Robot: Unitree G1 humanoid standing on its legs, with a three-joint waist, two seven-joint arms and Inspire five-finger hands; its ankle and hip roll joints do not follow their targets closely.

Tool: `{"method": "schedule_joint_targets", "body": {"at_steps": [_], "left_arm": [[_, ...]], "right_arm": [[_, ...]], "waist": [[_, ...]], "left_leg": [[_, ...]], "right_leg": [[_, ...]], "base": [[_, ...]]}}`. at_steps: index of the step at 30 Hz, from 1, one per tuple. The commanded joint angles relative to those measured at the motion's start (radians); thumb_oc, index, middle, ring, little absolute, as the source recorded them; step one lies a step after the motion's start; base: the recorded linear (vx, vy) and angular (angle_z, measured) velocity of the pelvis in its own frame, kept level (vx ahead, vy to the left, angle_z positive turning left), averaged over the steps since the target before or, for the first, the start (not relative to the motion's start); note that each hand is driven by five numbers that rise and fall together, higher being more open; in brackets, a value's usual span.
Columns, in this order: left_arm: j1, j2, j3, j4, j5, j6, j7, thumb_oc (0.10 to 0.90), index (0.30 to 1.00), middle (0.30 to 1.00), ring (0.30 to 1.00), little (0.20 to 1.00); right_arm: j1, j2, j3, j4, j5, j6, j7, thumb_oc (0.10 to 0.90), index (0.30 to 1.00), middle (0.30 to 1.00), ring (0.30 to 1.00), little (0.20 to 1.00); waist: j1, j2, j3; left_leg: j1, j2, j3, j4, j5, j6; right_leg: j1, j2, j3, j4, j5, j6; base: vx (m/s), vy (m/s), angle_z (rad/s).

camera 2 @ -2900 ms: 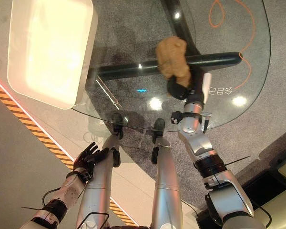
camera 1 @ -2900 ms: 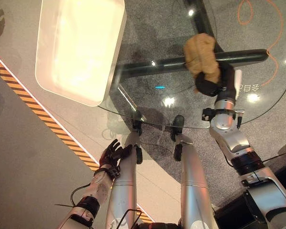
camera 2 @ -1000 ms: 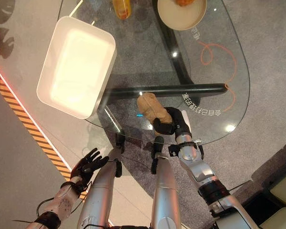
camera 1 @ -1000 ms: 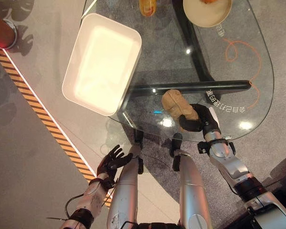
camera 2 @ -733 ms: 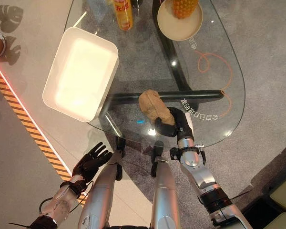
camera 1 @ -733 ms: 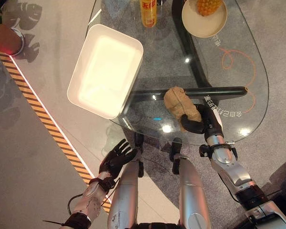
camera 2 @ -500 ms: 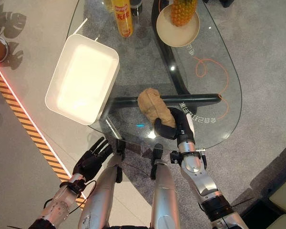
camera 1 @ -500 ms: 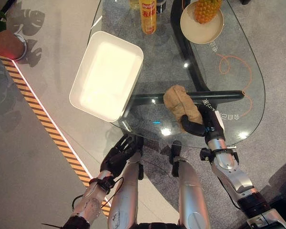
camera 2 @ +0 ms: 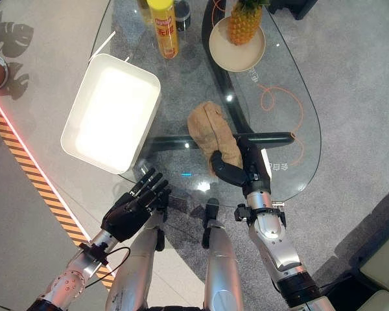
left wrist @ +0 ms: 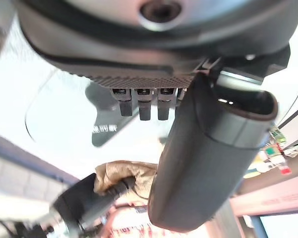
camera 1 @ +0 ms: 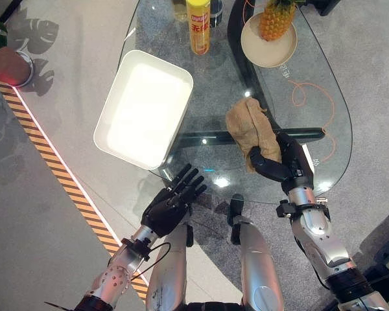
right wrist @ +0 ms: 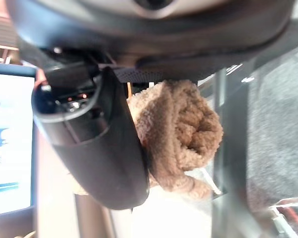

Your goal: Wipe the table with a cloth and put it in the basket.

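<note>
right hand (camera 1: 277, 165): fingers curled round tan cloth (camera 1: 247, 130), bunched for wiping glass counter (camera 1: 324, 97) | left hand (camera 1: 172, 202): fingers straight, moving up | white basket (camera 1: 144, 107): waiting

Cloth (camera 1: 247, 131) fuzzy tan terry; table (camera 1: 330, 97) clear glossy glass; basket (camera 1: 143, 108) smooth white plastic.

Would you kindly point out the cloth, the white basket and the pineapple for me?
cloth (camera 1: 246, 126), left eye view, the middle of its bunched upper part.
white basket (camera 1: 107, 109), left eye view, its left rim.
pineapple (camera 1: 275, 19), left eye view, the middle of the fruit.
</note>
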State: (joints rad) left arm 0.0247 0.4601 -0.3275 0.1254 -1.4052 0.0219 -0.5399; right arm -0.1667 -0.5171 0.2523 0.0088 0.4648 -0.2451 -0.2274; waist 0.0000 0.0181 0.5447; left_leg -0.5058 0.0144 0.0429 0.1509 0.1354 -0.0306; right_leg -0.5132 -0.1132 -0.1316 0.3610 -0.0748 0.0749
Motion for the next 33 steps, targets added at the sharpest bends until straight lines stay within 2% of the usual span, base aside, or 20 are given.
{"method": "schedule_joint_targets", "body": {"at_steps": [1, 3, 6, 9, 10, 12, 16, 18, 22, 26, 33], "left_arm": [[0.011, 0.026, 0.013, -0.152, -0.114, -0.005, -0.129, 0.800, 0.900, 0.900, 0.900, 0.900], [0.006, 0.027, 0.015, -0.159, -0.125, -0.005, -0.128, 0.800, 0.900, 0.900, 0.900, 0.900], [-0.039, 0.032, 0.026, -0.178, -0.168, -0.025, -0.096, 0.800, 0.900, 0.900, 0.900, 0.900], [-0.067, 0.034, 0.031, -0.174, -0.191, -0.023, -0.097, 0.800, 0.900, 0.900, 0.900, 0.900], [-0.093, 0.036, 0.038, -0.174, -0.215, 0.008, -0.113, 0.800, 0.900, 0.900, 0.900, 0.900], [-0.106, 0.040, 0.042, -0.181, -0.220, 0.027, -0.120, 0.800, 0.900, 0.900, 0.900, 0.900], [-0.134, 0.053, 0.033, -0.189, -0.186, 0.009, -0.087, 0.800, 0.900, 0.900, 0.900, 0.900], [-0.144, 0.054, 0.031, -0.187, -0.191, 0.011, -0.082, 0.800, 0.900, 0.900, 0.900, 0.900], [-0.165, 0.068, 0.017, -0.192, -0.114, 0.001, -0.045, 0.800, 0.900, 0.900, 0.900, 0.900], [-0.188, 0.071, -0.020, -0.208, -0.076, 0.004, -0.025, 0.800, 0.900, 0.900, 0.900, 0.900], [-0.195, 0.085, -0.056, -0.233, -0.045, -0.006, -0.061, 0.800, 0.900, 0.900, 0.900, 0.900]], "right_arm": [[-0.050, -0.037, -0.052, -0.225, 0.050, -0.176, 0.087, 0.100, 0.300, 0.300, 0.300, 0.200], [-0.051, -0.037, -0.048, -0.229, 0.056, -0.179, 0.107, 0.100, 0.300, 0.300, 0.300, 0.200], [-0.070, -0.049, -0.013, -0.285, 0.112, -0.166, 0.278, 0.100, 0.300, 0.300, 0.300, 0.200], [-0.090, -0.056, 0.004, -0.293, 0.103, -0.149, 0.309, 0.100, 0.300, 0.300, 0.300, 0.200], [-0.106, -0.066, 0.018, -0.295, 0.104, -0.139, 0.320, 0.100, 0.300, 0.300, 0.300, 0.200], [-0.110, -0.073, 0.028, -0.300, 0.116, -0.135, 0.341, 0.100, 0.300, 0.300, 0.300, 0.200], [-0.112, -0.079, 0.053, -0.334, 0.186, -0.125, 0.442, 0.100, 0.300, 0.300, 0.300, 0.200], [-0.118, -0.077, 0.065, -0.334, 0.186, -0.110, 0.454, 0.100, 0.300, 0.300, 0.300, 0.200], [-0.132, -0.084, 0.106, -0.334, 0.188, -0.088, 0.470, 0.100, 0.300, 0.300, 0.300, 0.200], [-0.152, -0.084, 0.141, -0.322, 0.144, -0.071, 0.440, 0.100, 0.300, 0.300, 0.300, 0.200], [-0.169, -0.096, 0.184, -0.308, 0.070, -0.036, 0.360, 0.100, 0.300, 0.300, 0.300, 0.200]], "waist": [[0.002, -0.042, -0.025], [0.002, -0.043, -0.025], [-0.001, -0.052, -0.025], [-0.002, -0.057, -0.025], [-0.003, -0.061, -0.025], [-0.005, -0.066, -0.025], [-0.011, -0.070, -0.025], [-0.011, -0.069, -0.025], [-0.013, -0.064, -0.025], [-0.015, -0.058, -0.025], [-0.016, -0.044, -0.025]], "left_leg": [[0.027, -0.041, 0.114, 0.139, -0.196, 0.045], [0.025, -0.040, 0.115, 0.139, -0.196, 0.045], [0.006, -0.041, 0.117, 0.143, -0.189, 0.042], [0.000, -0.040, 0.117, 0.147, -0.188, 0.040], [-0.005, -0.040, 0.116, 0.149, -0.187, 0.039], [-0.007, -0.039, 0.116, 0.150, -0.186, 0.037], [-0.015, -0.042, 0.114, 0.157, -0.185, 0.035], [-0.019, -0.043, 0.113, 0.162, -0.186, 0.035], [-0.034, -0.048, 0.110, 0.172, -0.183, 0.033], [-0.045, -0.052, 0.109, 0.175, -0.181, 0.034], [-0.060, -0.060, 0.108, 0.175, -0.175, 0.031]], "right_leg": [[0.029, 0.041, -0.060, -0.100, 0.082, 0.015], [0.026, 0.042, -0.059, -0.100, 0.082, 0.015], [0.011, 0.044, -0.056, -0.103, 0.090, 0.014], [0.006, 0.045, -0.057, -0.101, 0.092, 0.015], [0.002, 0.044, -0.056, -0.100, 0.093, 0.016], [0.001, 0.046, -0.054, -0.102, 0.094, 0.017], [-0.007, 0.047, -0.046, -0.099, 0.098, 0.019], [-0.011, 0.046, -0.044, -0.097, 0.099, 0.019], [-0.023, 0.044, -0.037, -0.095, 0.102, 0.018], [-0.035, 0.043, -0.031, -0.095, 0.104, 0.018], [-0.051, 0.040, -0.028, -0.094, 0.107, 0.016]], "base": [[0.00, 0.000, 0.00], [0.00, 0.000, 0.00], [0.00, 0.000, 0.00], [0.00, 0.000, 0.00], [0.00, 0.000, 0.00], [0.00, 0.000, 0.00], [0.00, 0.000, 0.00], [0.00, 0.000, 0.00], [0.01, 0.037, -0.01], [0.01, 0.017, 0.00], [0.01, 0.035, -0.02]]}}
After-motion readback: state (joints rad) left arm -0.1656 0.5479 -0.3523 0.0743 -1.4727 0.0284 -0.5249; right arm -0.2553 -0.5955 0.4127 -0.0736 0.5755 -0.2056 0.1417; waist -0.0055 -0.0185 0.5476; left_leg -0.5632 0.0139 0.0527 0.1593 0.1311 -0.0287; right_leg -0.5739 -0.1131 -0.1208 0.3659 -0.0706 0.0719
